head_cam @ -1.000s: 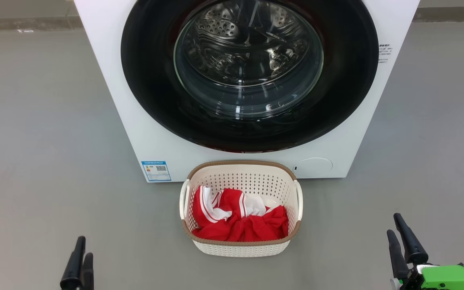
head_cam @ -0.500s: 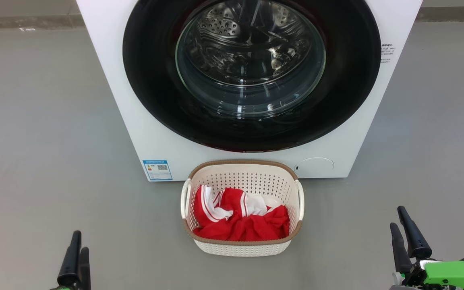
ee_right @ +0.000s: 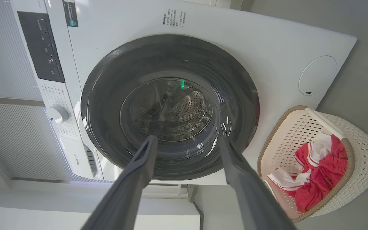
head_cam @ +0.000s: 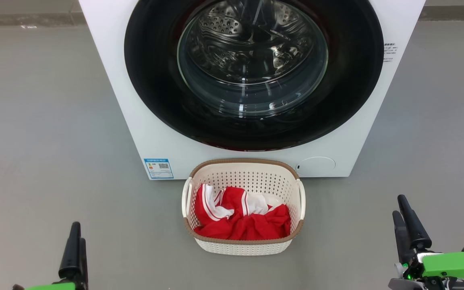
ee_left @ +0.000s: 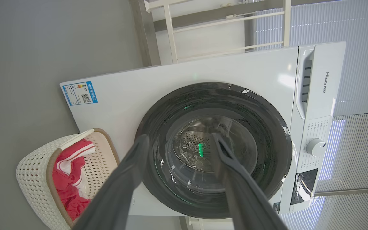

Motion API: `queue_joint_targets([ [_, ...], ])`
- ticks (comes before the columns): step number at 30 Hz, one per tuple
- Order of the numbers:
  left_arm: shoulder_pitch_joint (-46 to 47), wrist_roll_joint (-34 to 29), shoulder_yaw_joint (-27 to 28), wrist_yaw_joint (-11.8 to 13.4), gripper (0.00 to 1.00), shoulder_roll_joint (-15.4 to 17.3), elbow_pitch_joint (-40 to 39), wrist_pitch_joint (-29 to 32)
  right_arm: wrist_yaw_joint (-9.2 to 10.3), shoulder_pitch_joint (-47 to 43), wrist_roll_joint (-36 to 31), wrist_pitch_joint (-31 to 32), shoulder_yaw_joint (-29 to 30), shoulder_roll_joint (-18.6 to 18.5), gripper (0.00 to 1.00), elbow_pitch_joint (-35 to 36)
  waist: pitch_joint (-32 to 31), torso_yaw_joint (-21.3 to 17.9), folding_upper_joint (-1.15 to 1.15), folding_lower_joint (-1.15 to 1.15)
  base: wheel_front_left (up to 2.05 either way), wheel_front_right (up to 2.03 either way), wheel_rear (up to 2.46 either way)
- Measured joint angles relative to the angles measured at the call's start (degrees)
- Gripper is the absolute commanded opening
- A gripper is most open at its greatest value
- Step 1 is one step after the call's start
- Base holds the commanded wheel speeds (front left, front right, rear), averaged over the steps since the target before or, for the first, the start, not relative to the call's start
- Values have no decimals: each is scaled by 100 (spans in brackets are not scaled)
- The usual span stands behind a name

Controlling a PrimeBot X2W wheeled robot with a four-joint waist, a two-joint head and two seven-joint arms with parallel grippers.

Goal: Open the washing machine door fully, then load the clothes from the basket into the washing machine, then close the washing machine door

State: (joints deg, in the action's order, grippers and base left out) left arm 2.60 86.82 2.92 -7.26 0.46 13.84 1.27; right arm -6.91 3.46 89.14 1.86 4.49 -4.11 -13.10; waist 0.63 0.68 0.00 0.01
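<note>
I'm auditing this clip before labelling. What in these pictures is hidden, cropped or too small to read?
Head view: the top edge crops the big white front-loading washing machine and its round black-rimmed glass door.
Head view: blue energy sticker print too small.
Head view: red-and-white striped clothes hide the floor of the cream perforated plastic basket.

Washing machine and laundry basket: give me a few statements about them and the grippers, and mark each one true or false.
1. The washing machine door is shut. True.
2. The red clothes are inside the washing machine. False: they lie in the basket.
3. The basket stands on the floor before the washing machine. True.
4. The right gripper holds a garment. False: it is open and empty, clear of the basket.
5. The left gripper is open. True.
</note>
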Motion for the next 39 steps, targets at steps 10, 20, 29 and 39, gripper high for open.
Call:
queue_joint_targets([
  [10, 2, -709, -113, 0, 100, 19, -231, -145, 0, 56, -508, -243, -265, -235, 100, 45, 11, 16, 0, 0, 0, 0, 0],
  [20, 3, -1748, -225, 0, 100, 44, -390, -330, 0, 125, -1311, -410, -263, -300, 100, 111, 17, 44, 0, 0, 0, 0, 0],
  [29, 4, -2847, -286, 1, 100, 90, -492, -449, 0, 126, -2235, -553, -459, -471, 100, 127, 27, 55, 0, 0, 0, 0, 0],
  [39, 4, -4255, -302, 1, 100, 98, -501, -641, 0, 151, -3309, -710, -545, -543, 100, 102, 26, 70, 0, 0, 0, 0, 0],
])
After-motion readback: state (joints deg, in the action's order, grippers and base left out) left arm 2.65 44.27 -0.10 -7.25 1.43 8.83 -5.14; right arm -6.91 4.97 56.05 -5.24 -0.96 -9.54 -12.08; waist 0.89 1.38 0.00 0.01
